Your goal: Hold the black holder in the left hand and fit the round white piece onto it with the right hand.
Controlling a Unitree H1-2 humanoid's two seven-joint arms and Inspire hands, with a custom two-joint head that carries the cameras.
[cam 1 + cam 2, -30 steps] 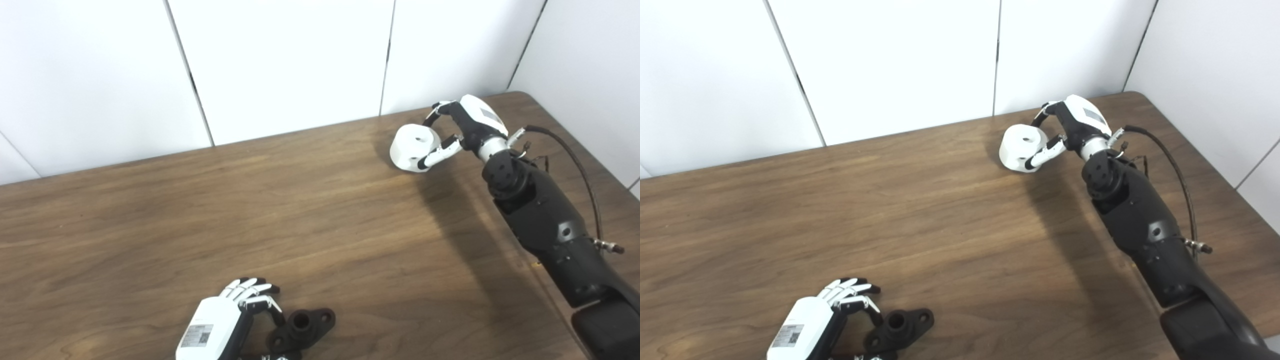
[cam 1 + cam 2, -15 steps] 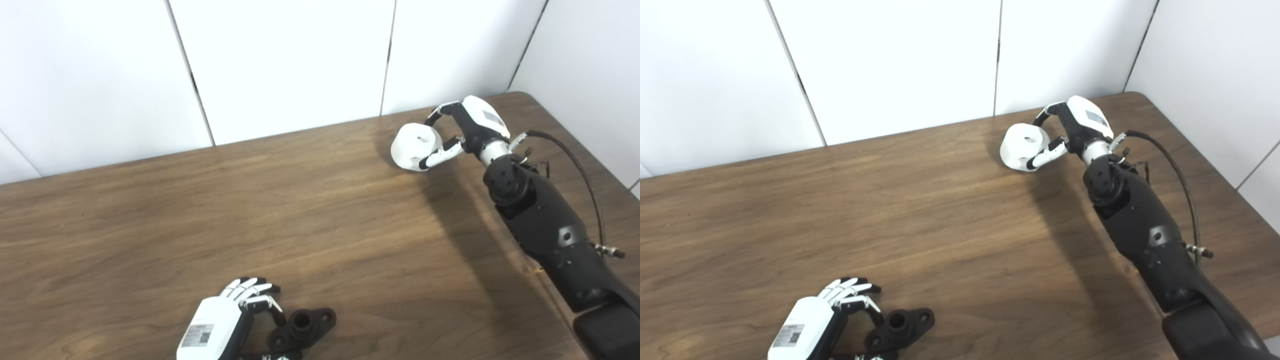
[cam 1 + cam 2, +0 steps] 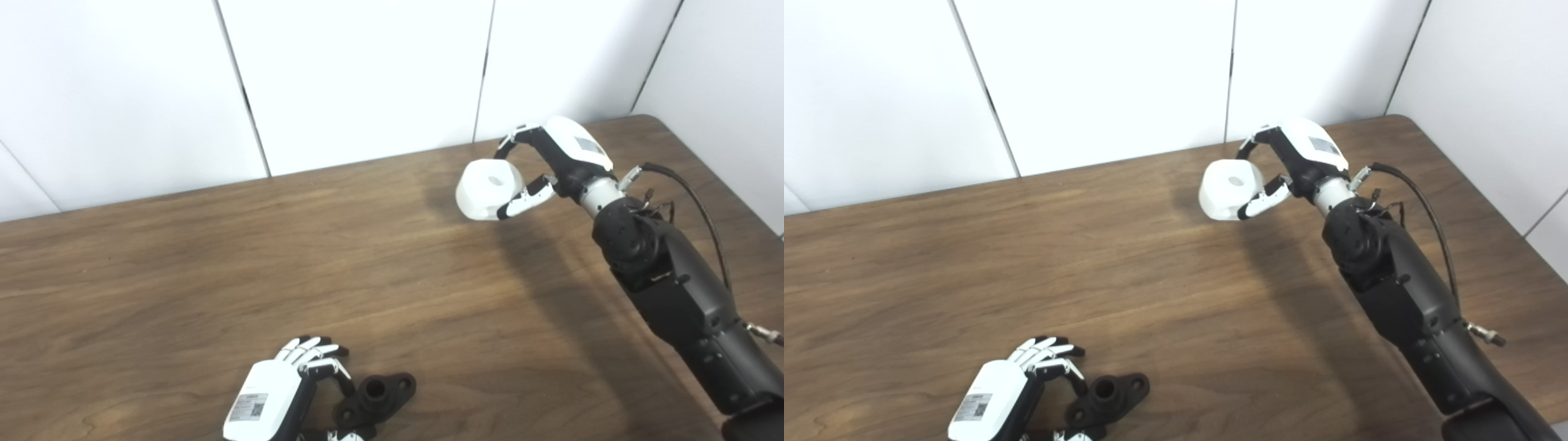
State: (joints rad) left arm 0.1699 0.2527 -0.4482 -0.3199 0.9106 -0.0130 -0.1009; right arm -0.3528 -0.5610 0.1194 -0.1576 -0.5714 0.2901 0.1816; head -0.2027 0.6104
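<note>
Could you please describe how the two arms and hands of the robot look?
The right arm is bulky, black and jointed, with a silver wrist and a thin black cable looping beside it. The right hand and left hand have white back shells, each with a small label, and black and white fingers.

Dark wooden table [image 3: 184, 275], black holder [image 3: 375, 398] held in the left hand
</note>
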